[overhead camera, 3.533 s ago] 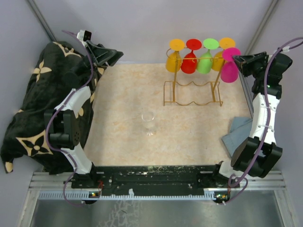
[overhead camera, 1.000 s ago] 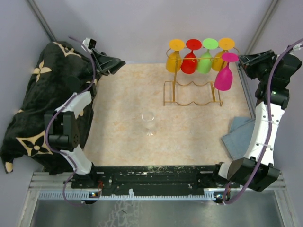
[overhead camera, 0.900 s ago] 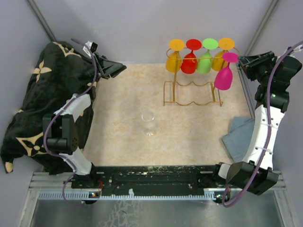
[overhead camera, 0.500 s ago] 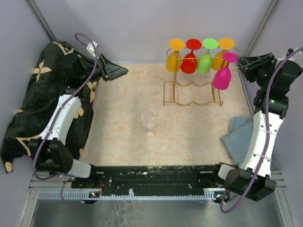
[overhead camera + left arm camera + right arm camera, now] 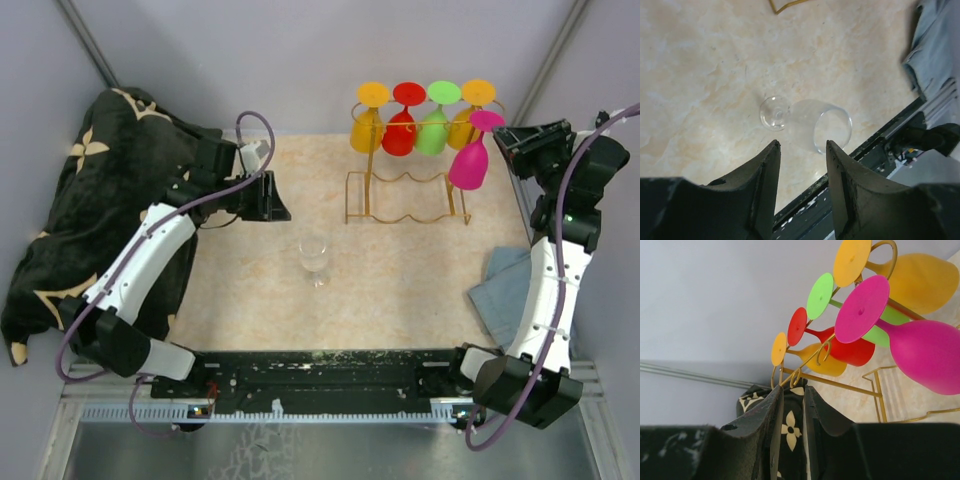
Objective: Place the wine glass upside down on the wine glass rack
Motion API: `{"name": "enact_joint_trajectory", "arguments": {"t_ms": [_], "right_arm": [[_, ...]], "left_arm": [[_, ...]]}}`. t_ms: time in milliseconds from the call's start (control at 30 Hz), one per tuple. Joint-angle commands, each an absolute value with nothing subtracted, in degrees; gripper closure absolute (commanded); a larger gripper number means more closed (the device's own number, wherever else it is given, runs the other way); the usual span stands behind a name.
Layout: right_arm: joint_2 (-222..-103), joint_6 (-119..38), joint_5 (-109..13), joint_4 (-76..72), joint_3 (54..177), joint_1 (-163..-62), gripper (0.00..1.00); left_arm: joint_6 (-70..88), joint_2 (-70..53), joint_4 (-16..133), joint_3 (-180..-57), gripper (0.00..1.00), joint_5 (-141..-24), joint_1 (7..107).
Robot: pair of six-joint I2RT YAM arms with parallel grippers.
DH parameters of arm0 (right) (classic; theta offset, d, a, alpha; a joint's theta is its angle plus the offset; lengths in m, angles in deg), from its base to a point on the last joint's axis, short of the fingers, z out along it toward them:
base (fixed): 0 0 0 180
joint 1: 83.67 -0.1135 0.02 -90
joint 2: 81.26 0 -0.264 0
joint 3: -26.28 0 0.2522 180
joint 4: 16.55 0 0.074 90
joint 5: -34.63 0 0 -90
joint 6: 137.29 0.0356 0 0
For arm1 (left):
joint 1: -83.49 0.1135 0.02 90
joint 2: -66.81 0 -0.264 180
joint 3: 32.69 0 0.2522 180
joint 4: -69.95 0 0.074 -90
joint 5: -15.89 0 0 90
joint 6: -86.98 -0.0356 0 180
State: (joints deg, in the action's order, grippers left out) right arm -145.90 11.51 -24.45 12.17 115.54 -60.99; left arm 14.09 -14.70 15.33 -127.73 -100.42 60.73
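Beige marbled table point(image 5: 400, 290) with clear wine glass point(image 5: 314, 258), gold wire rack point(image 5: 406, 183), grey cloth point(image 5: 498, 290).

One camera above and behind the arms takes in the whole tabletop point(image 5: 250, 290). The left wrist camera looks down closely on the clear glass point(image 5: 825, 125). The right wrist camera faces the rack point(image 5: 830, 383) nearby. Both also show from overhead.

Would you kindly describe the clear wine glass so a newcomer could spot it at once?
On the beige tabletop, find the gold wire rack at the far right, hung with coloured glasses. In front of it, near the table's middle, a wine glass stands alone. It is the only colourless one, upright rather than hanging upside down.
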Motion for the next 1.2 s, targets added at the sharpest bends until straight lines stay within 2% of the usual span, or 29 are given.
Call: {"name": "enact_joint_trajectory", "arguments": {"t_ms": [0,367,1167], "right_arm": [[-143.7,12.7,-22.8,7.4,115.1,-60.8,0.75],[-143.2,13.1,-22.5,6.8,113.9,-60.8,0.75],[-143.1,13.2,-22.2,5.6,112.3,-60.8,0.75]], "left_arm": [[8.3,-12.8,4.7,-130.8,0.52,-88.7,56.0],[8.0,-17.6,0.5,-134.2,0.50,-78.1,44.8],[9.4,-24.7,4.2,-135.6,0.52,-72.2,41.3]]}}
